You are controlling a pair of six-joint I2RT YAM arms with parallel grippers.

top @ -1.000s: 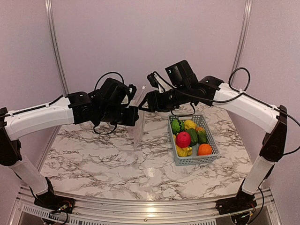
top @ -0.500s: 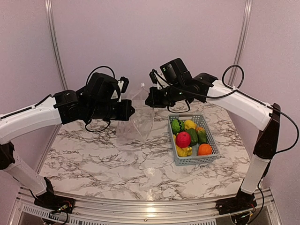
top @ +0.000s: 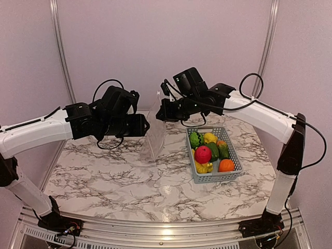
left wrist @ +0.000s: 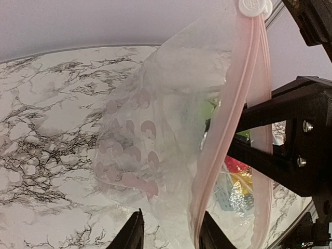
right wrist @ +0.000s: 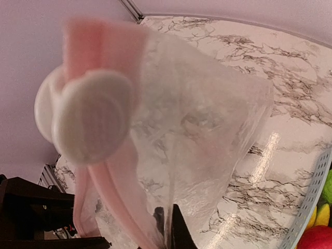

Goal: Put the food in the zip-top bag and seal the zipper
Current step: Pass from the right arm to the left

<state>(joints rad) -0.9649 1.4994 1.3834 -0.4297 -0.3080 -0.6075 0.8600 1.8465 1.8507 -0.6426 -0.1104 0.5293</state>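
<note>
the right gripper [right wrist: 167, 229] pinched the zip-top bag [top: 156, 136] near its zipper [left wrist: 228, 129]; the left gripper [left wrist: 170, 234] stood spread around that edge.

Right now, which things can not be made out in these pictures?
Left wrist view: whether the left fingers touch the zip-top bag; the bottom edge cuts them off.
Right wrist view: the slider on the zipper is blurred, too near the lens.
Right wrist view: the food is cut off by the right edge.
</note>
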